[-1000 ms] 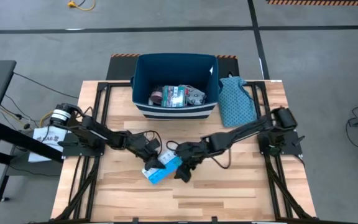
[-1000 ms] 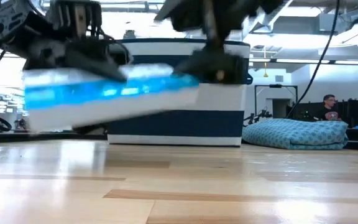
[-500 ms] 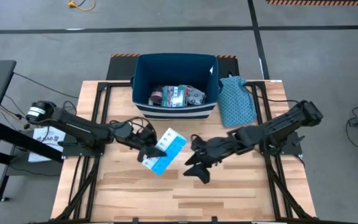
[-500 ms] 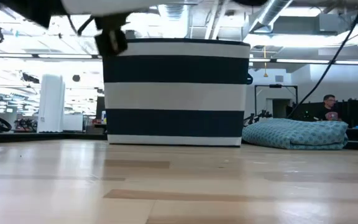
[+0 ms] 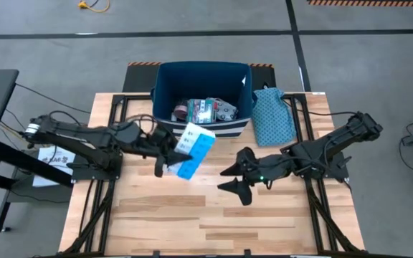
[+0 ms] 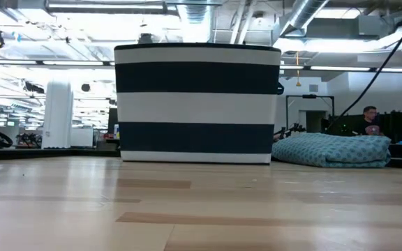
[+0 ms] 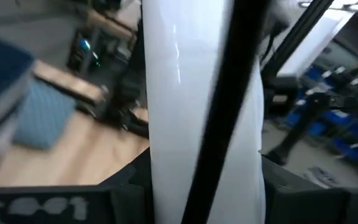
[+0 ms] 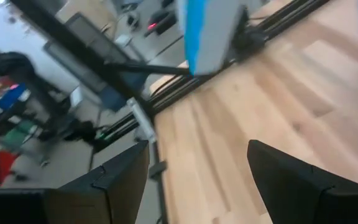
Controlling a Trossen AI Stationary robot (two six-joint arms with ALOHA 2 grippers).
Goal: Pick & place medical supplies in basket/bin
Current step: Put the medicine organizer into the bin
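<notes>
- The left gripper (image 5: 169,149) is clamped on 1 end of the light-blue/white packet (image 5: 194,149), carrying it in the air just in front of the navy striped bin (image 5: 162,92), near its front wall.
- In the left wrist view the packet (image 7: 197,106) fills the frame between the 2 dark fingers (image 7: 123,186), its long face turned toward the camera.
- The right gripper (image 5: 236,179) hangs over bare tabletop (image 5: 264,222), farther from the bin's front, jaws spread wide and holding nothing.
- Inside the bin lie a teal flat box (image 5: 203,109) and other small supplies; the teal dotted cloth (image 5: 272,116) rests just beside the bin's right wall.
- Judgement: the packet looks to need lifting clear of the bin's front rim and centring over the opening before release, or its free end may catch the wall.
</notes>
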